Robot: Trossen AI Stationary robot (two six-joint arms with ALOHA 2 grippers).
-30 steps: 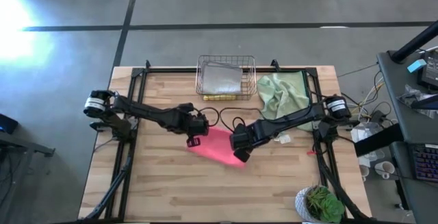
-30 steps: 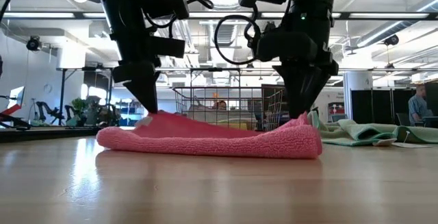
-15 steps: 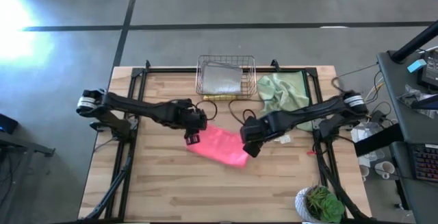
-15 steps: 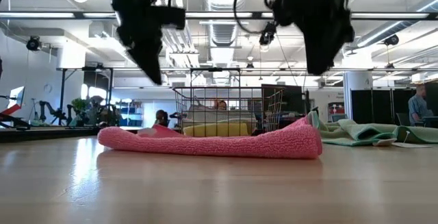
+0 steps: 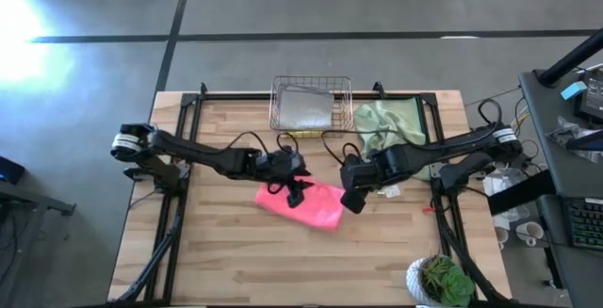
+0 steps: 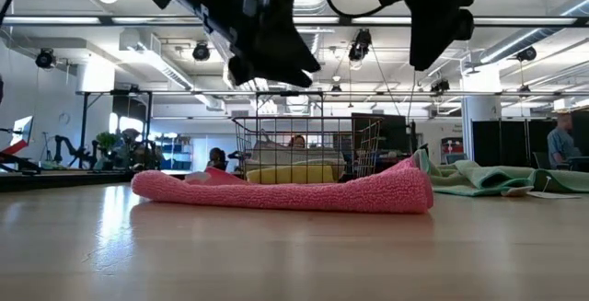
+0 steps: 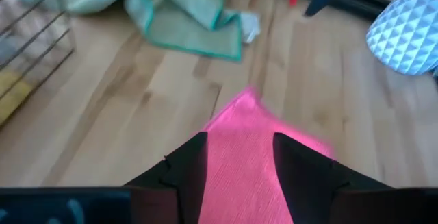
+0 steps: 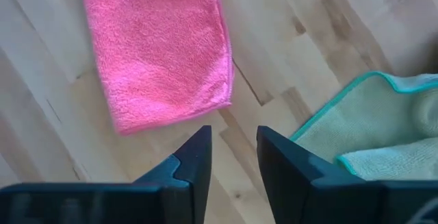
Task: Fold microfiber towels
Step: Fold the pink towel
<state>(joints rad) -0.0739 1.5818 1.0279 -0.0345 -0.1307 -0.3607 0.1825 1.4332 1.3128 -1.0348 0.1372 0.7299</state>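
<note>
The hot pink towel (image 5: 306,204) lies folded flat on the table's middle, and shows long and low in the low view (image 6: 285,191). My left gripper (image 5: 296,193) hangs open above its middle, with pink cloth showing below between the fingers (image 7: 239,169). My right gripper (image 5: 349,202) is open in the air, beside and above the towel's right end (image 8: 157,53). A pale sage green towel (image 5: 386,127) lies crumpled at the far right. In the wire basket (image 5: 311,105) are a grey towel (image 5: 306,110) and a yellow one (image 6: 294,172).
The basket stands at the table's far edge, in the middle. A small white tag (image 5: 389,191) lies near the right arm. A potted plant (image 5: 441,280) in a white pot stands at the near right corner. Bare wood lies along the table's near side.
Both grippers have left the pink towel and risen clear of it. The left one has moved toward the table's right edge, over the towel, and tipped up nearer to level. The right one has drawn back toward the right edge. The towel's left end has settled flat.
</note>
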